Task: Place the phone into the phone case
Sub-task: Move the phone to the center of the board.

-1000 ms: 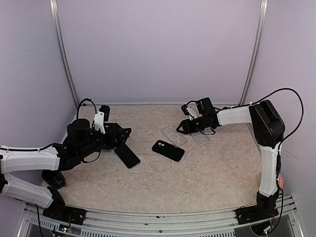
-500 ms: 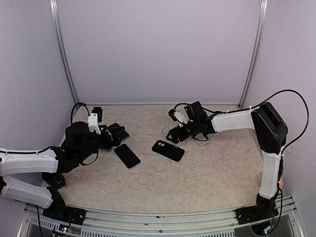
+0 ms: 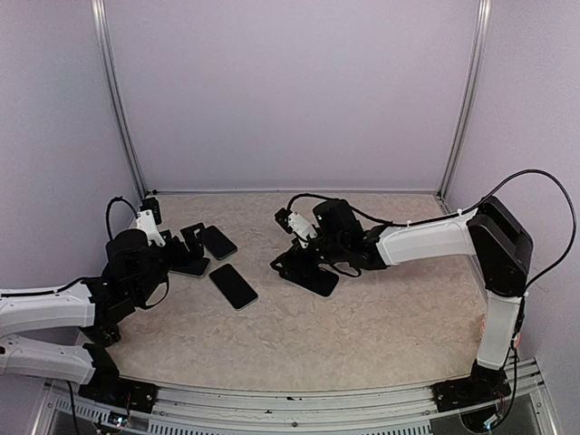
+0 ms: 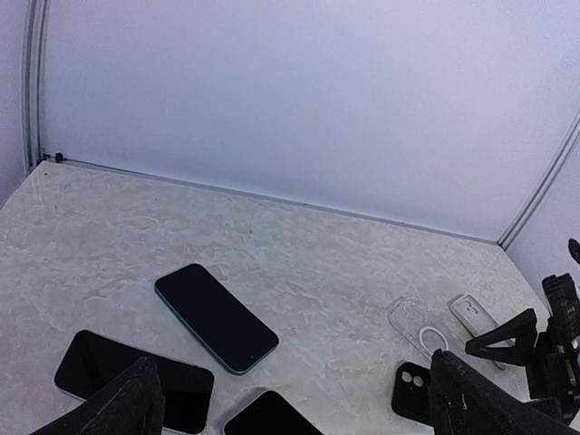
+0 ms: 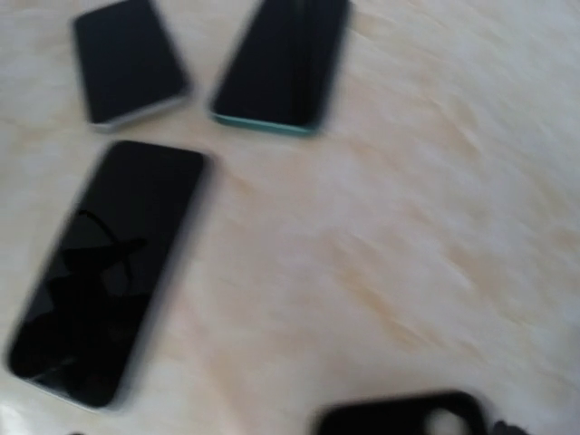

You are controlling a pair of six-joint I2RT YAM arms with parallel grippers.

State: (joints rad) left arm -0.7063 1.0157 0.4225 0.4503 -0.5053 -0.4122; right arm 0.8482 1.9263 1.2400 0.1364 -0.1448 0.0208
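The clear phone case (image 4: 420, 328), with a white ring in its middle, lies flat at the right of the left wrist view; my right arm hides it in the top view. Three black phones lie face up at the left: one teal-edged (image 4: 216, 317) (image 3: 217, 241), one (image 3: 234, 285) nearer the middle, and one (image 3: 186, 265) under my left gripper (image 3: 188, 249). That gripper is open and holds nothing. My right gripper (image 3: 294, 263) hovers with its fingers spread over a black slab with two camera holes (image 3: 313, 278) (image 4: 412, 390). Its fingers do not show in the blurred right wrist view.
A small clear piece (image 4: 475, 315) lies just right of the phone case. White walls and metal corner posts (image 3: 118, 109) close in the marbled tabletop (image 3: 362, 326). The right arm's cable (image 3: 544, 181) loops above its elbow.
My right arm swept left from the clear case to above the black slab, its fingers spreading. My left arm drew back to the left, uncovering the phones.
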